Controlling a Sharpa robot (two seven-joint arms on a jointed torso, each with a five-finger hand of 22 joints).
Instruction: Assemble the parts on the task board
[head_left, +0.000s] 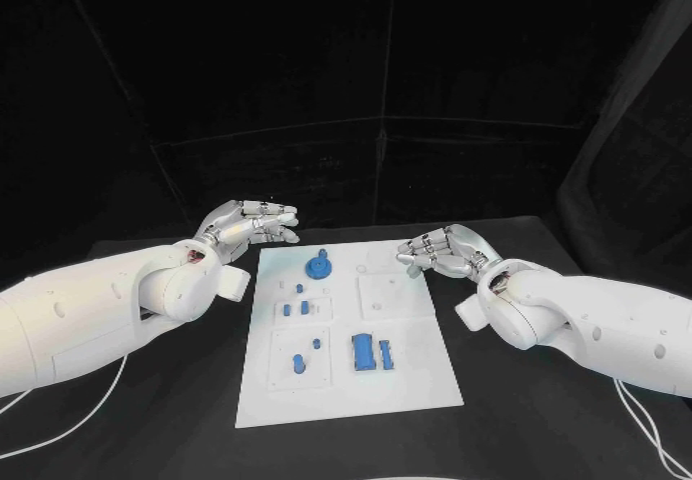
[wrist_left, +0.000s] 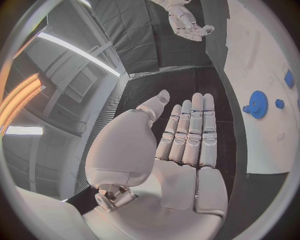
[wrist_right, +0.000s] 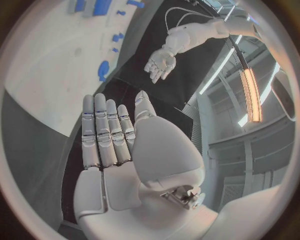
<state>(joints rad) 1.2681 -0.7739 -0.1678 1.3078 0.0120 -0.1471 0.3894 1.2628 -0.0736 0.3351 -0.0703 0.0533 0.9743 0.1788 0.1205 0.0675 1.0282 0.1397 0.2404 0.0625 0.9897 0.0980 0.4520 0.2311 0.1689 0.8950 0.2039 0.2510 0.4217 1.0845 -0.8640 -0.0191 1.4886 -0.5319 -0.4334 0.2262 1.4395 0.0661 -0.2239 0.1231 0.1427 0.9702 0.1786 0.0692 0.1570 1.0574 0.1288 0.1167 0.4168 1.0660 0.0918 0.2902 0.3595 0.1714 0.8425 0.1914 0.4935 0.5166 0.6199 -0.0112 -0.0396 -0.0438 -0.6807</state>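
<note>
The white task board (head_left: 397, 375) lies in the middle of the black table. A blue gear-shaped part (head_left: 319, 266) sits near its far edge, small blue pieces (head_left: 297, 303) lie left of centre, and larger blue blocks (head_left: 369, 351) lie nearer me. My left hand (head_left: 254, 224) hovers off the board's far left corner, fingers slightly bent and side by side, holding nothing; its palm (wrist_left: 181, 150) faces the gear (wrist_left: 258, 104). My right hand (head_left: 446, 251) hangs at the board's far right edge, equally empty, its fingers (wrist_right: 106, 132) extended beside the board (wrist_right: 50, 65).
Black table (head_left: 159, 400) surrounds the board on all sides. White cables (head_left: 65, 410) trail under the left arm and another cable (head_left: 649, 425) under the right arm. Dark curtains close off the back.
</note>
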